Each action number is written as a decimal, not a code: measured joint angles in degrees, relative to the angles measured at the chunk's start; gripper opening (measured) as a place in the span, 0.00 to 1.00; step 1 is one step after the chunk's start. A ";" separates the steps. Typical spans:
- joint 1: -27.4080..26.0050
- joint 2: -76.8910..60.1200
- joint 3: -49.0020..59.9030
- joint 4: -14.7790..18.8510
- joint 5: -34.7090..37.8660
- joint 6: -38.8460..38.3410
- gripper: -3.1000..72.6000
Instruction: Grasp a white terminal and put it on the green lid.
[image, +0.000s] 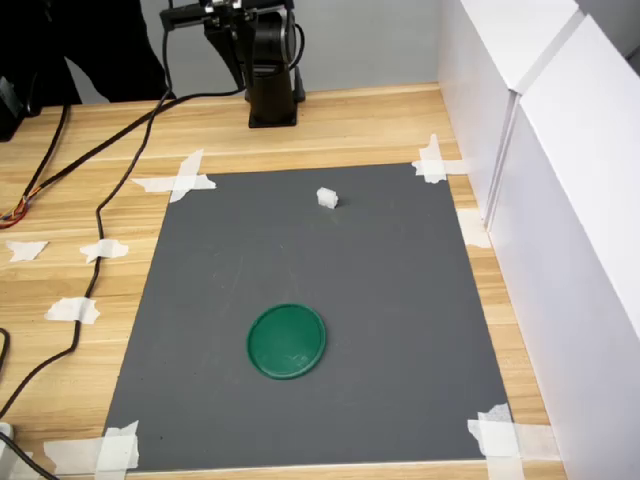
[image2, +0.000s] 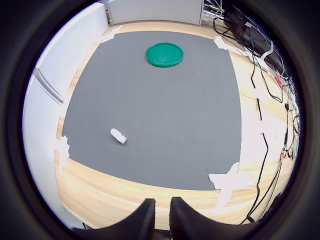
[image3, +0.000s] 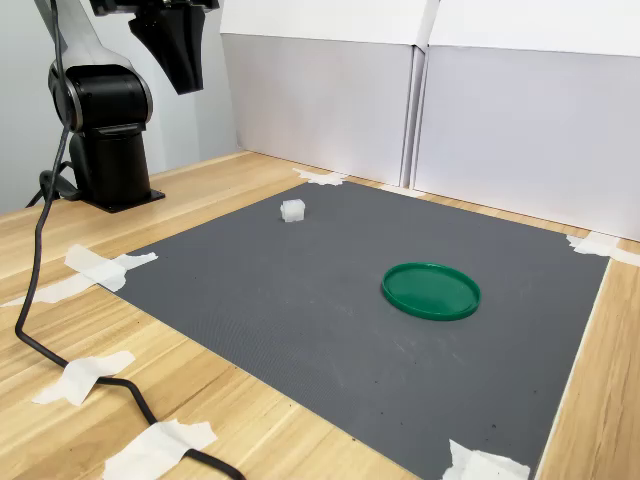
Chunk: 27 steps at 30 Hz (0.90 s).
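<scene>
White terminal (image: 327, 198) on grey mat (image: 400, 300), well apart from green lid (image: 287, 341); wrist view shows jaws nearly closed, empty.

Pincer (image2: 162, 212) hanging over the wooden bench (image2: 130, 187), dark fingertips close together with a slim gap between. Beyond them, grey mat (image2: 160, 110) taped at the corners. White terminal (image2: 118, 136) lying alone on the mat's near part. Green lid (image2: 164, 54) far off, well apart, flat on the mat.
</scene>
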 joint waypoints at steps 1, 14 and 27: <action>0.00 0.12 -0.05 0.33 0.28 -0.51 0.32; 0.00 5.29 -0.15 2.28 0.93 0.28 0.98; 0.61 13.10 -5.32 0.96 0.83 2.31 0.99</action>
